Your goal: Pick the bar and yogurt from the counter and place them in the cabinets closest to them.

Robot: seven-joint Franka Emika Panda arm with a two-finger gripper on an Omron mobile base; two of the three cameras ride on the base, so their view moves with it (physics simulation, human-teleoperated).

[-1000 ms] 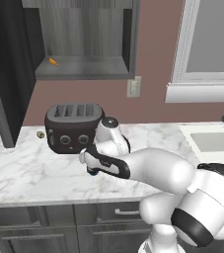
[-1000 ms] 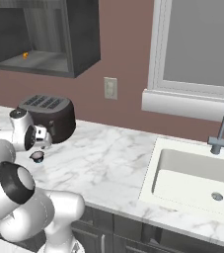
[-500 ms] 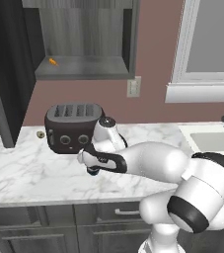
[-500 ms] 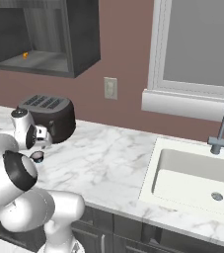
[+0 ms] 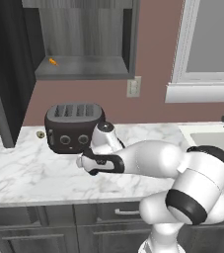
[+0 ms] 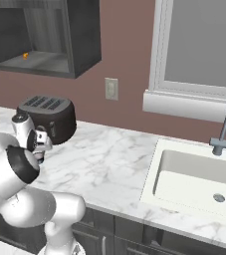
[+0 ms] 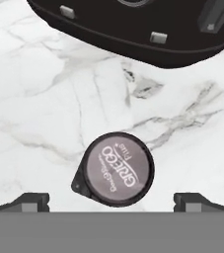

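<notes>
**Operator:** Yogurt (image 7: 114, 169) first. I have it straight below the hand, standing upright on the white marble bench (image 7: 44, 108), just in front of the black toaster (image 7: 133, 34). In the hand view I look down on its dark printed lid, and it sits between my two fingertips (image 7: 28, 200), roughly centred, with marble showing on both sides.

**Second:** Is the pincer on it?

**Operator:** No. The pincer (image 7: 114, 202) is spread wide and holds nothing; neither tip touches the cup. From the left base view the hand (image 5: 94, 160) hangs low over the bench, close against the front of the toaster (image 5: 74, 127). The right base view shows the same hand (image 6: 39, 142) beside the toaster's near side.

**Second:** So which step is this?

**Operator:** I judge it as the approach to the yogurt pick, lined up but not yet down. Next I would lower until the tips bracket its sides, then press them together. The toaster is close behind, so I would go straight down.

**Second:** And then?

**Operator:** Up to the open cabinet (image 5: 81, 66) above the toaster, onto its grey shelf. I can't make out the bar from here.
</notes>
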